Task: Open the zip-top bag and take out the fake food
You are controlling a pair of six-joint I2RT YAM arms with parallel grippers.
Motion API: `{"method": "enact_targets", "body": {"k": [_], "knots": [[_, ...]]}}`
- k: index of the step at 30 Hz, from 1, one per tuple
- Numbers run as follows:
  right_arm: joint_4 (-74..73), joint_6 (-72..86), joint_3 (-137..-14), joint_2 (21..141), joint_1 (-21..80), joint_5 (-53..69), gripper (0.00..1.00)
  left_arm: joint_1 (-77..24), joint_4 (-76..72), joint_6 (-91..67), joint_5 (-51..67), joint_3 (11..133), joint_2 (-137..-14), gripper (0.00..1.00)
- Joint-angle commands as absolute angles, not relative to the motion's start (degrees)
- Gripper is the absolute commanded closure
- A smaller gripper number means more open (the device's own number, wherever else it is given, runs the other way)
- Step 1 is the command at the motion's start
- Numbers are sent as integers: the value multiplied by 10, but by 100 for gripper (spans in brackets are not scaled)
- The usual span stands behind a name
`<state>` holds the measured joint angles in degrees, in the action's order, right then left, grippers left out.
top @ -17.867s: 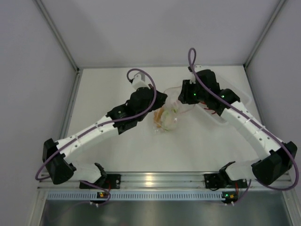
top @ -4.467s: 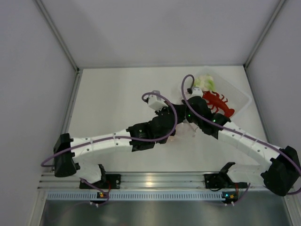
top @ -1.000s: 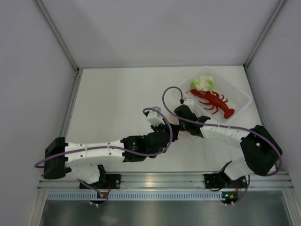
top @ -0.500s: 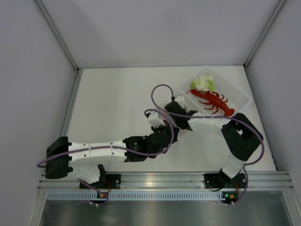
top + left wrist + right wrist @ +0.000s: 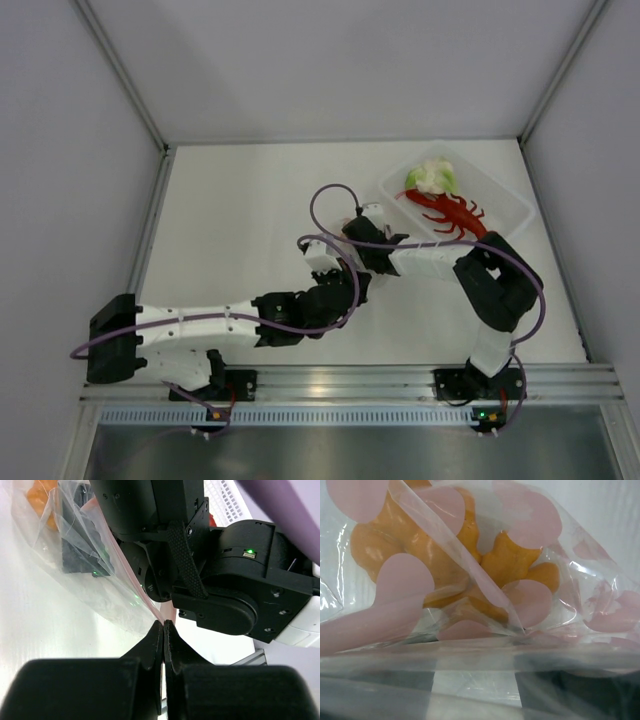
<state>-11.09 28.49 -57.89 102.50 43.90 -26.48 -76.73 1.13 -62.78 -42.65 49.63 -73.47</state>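
In the left wrist view my left gripper is shut on the pink-red zip strip of the clear zip-top bag. The orange ridged piece lies in the bag's far end. In the right wrist view it shows large through pink-spotted film. My right gripper is open, its dark fingers showing through plastic at the bag's mouth. From above, both grippers, left and right, meet at mid-table and hide the bag. The red lobster and leafy vegetable piece lie in the tray.
The rigid clear tray stands at the back right of the white table. The right arm's elbow is folded close beside it. Grey walls enclose the table, and a metal rail runs along the near edge.
My right arm has folded back and its gripper has moved down towards the bag. My left gripper has shifted slightly left and nearer, still gripping the bag.
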Motion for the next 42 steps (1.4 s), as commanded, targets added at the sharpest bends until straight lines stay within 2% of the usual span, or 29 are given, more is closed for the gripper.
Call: {"method": "enact_targets", "body": {"k": [1,4,5,8,14,16,19,28,35,42], "knots": [[-89,270,-573,1056,421,-284,42,-789,-36,-620,-372,504,-689,100],[-60,268,-563,1032,421,-279,52,-788,-36,-620,-369,502,-688,100],[-48,267,-563,1029,420,-277,58,-788,-36,-621,-368,500,-689,100],[-47,258,-576,1025,421,-276,61,-789,-36,-622,-364,496,-688,100],[-42,233,-594,1037,419,-260,80,-788,-36,-621,-372,482,-669,100],[-40,234,-588,1026,419,-253,82,-788,-35,-615,-383,476,-664,100],[-40,237,-571,993,421,-234,91,-788,-35,-605,-408,462,-653,100],[-117,232,-553,891,425,-172,100,-786,-2,-574,-499,453,-624,100],[-178,201,-533,845,432,-124,100,-777,80,-543,-589,475,-595,100],[-239,169,-544,781,489,-120,100,-773,82,-457,-606,499,-601,100]]}}
